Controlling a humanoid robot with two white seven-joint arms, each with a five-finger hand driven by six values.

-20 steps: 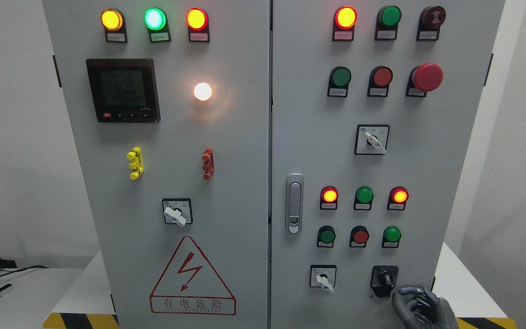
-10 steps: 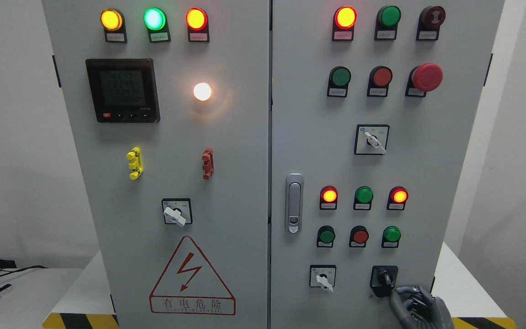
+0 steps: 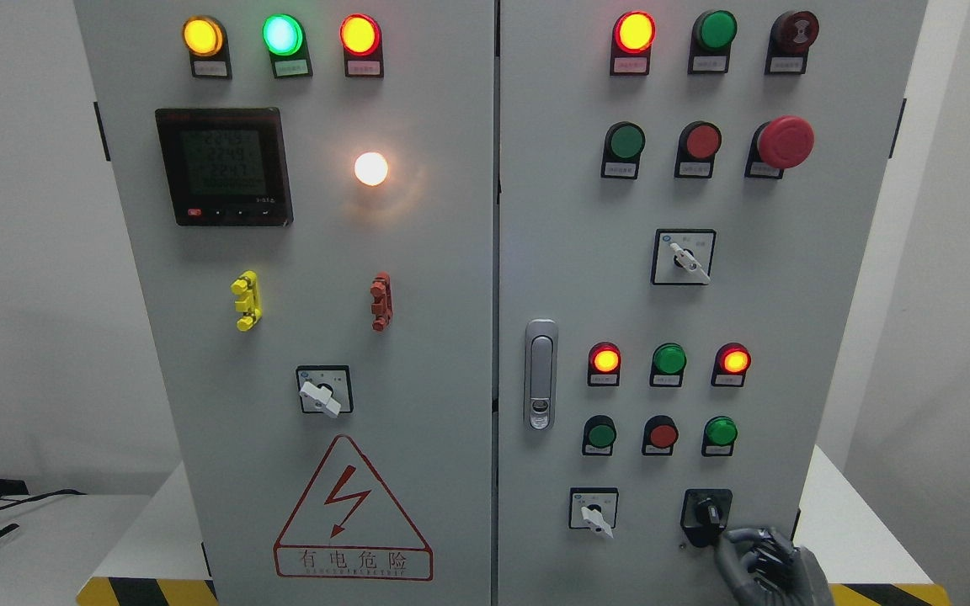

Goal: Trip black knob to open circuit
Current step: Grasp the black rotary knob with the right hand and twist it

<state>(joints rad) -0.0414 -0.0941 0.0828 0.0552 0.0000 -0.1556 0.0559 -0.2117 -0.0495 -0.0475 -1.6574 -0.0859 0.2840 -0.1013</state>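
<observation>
The black knob (image 3: pixel 706 512) sits on a black square plate at the lower right of the grey cabinet's right door (image 3: pixel 754 295). Its handle points roughly downward. My right hand (image 3: pixel 761 560), grey and fingered, rises from the bottom edge just below and right of the knob. Its fingers are curled, and the top finger reaches toward the plate's lower right corner without gripping the knob. The left arm is out of view.
A white selector switch (image 3: pixel 594 513) is left of the black knob, with push buttons (image 3: pixel 663 434) and lit indicator lamps (image 3: pixel 605 359) above. A door latch (image 3: pixel 540 374) stands at the seam. The cabinet rests on a white table with a hazard-striped edge (image 3: pixel 148 591).
My right hand has stayed almost still by the black knob's plate. The knob's handle has not visibly turned.
</observation>
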